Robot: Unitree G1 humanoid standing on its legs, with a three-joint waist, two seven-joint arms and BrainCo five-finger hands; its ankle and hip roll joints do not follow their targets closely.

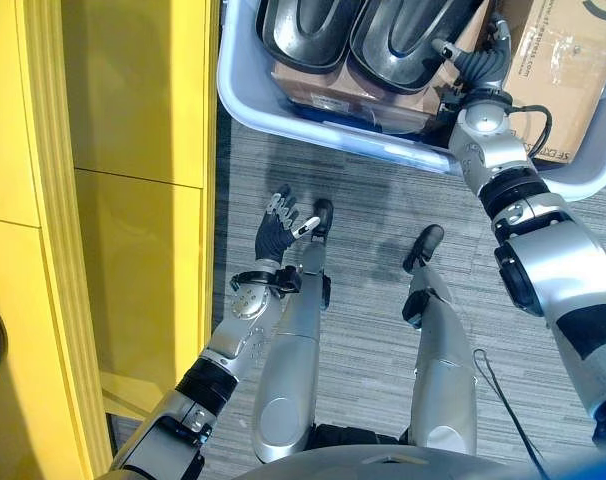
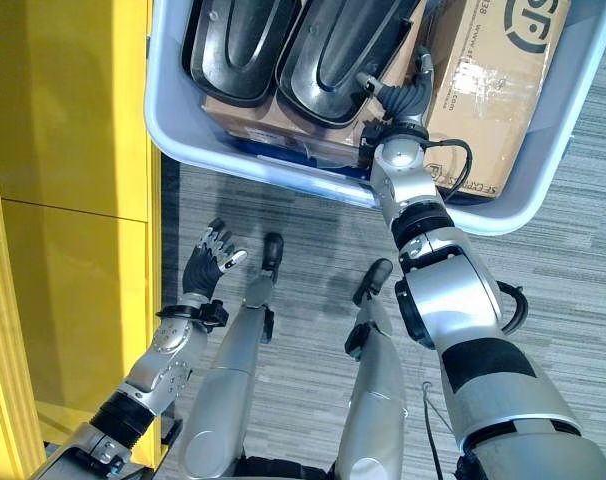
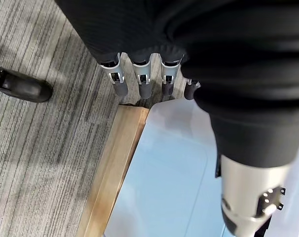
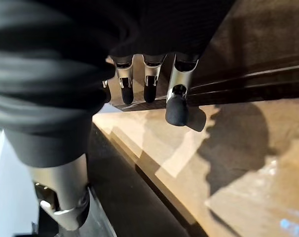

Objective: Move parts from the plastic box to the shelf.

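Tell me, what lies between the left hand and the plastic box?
In the left eye view, bare grey carpet lies between the open left hand and the near wall of the plastic box; nothing else sits there.

We've got our right hand (image 2: 401, 95) stretched forward, fingers relaxed; left hand (image 1: 281, 228) hangs low with fingers loosely open.

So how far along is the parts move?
Nothing visibly moved yet. The right hand reaches into the plastic box beside the black moulded parts and cardboard boxes, holding nothing. The left hand hangs open, empty, by the yellow shelf. All parts remain.
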